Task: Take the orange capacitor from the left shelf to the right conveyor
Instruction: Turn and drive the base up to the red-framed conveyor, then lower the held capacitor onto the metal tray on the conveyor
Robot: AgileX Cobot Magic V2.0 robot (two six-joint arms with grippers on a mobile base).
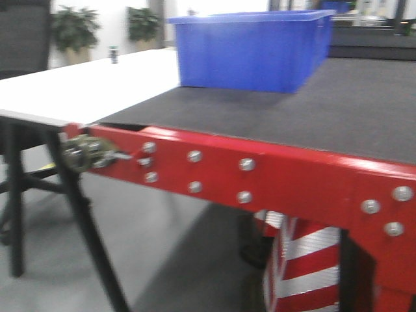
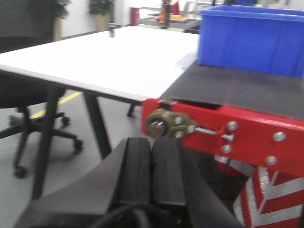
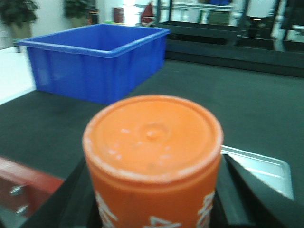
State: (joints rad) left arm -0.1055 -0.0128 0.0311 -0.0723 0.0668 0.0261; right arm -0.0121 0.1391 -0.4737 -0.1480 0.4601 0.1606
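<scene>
The orange capacitor [image 3: 153, 156] fills the right wrist view, upright, flat top toward the camera, white print on its side. My right gripper [image 3: 153, 211] is shut on it, with black fingers [image 3: 244, 194] on either side. It hangs over the near edge of the conveyor's dark belt [image 3: 223, 99], whose red frame [image 3: 23, 183] shows at lower left. My left gripper [image 2: 152, 161] is shut and empty, below and in front of the conveyor's red corner [image 2: 228, 135]. Neither gripper shows in the front view, where the conveyor [image 1: 312, 110] has a bolted red edge [image 1: 292, 175]. The left shelf is out of view.
A blue bin [image 1: 253, 49] stands on the belt at the far left. A shallow silver tray [image 3: 259, 166] lies on the belt just right of the capacitor. A white desk [image 1: 84, 84] with black legs adjoins the conveyor's left side, with an office chair [image 2: 28, 109] beside it.
</scene>
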